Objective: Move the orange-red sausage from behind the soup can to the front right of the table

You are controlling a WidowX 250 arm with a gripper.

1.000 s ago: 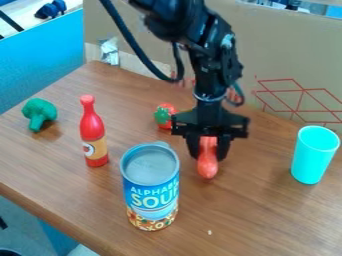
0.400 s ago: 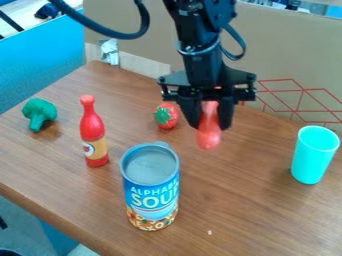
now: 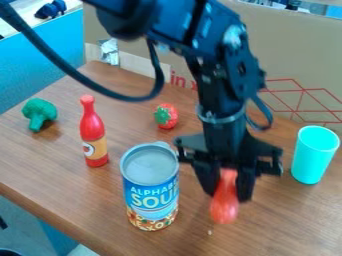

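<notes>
With the claw (image 3: 229, 195) pinched around the narrow neck of the red toy (image 3: 224, 212), points bulge-down toward the table (image 3: 287, 225), between can (image 3: 151, 187) and cup (image 3: 314, 155). Looks light, smooth and fairly stiff; could slip or swivel if held loosely. Best gripped just above the bulge.

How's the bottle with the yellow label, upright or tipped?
Upright: the bottle stands base down on the table, narrow neck pointing up.

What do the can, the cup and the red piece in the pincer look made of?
Can: probably metal, dull grey top with raised rim, printed label. Cup: likely smooth plastic, even turquoise colour. Red piece: plastic or rubber, can't tell which; soft sheen.
</notes>
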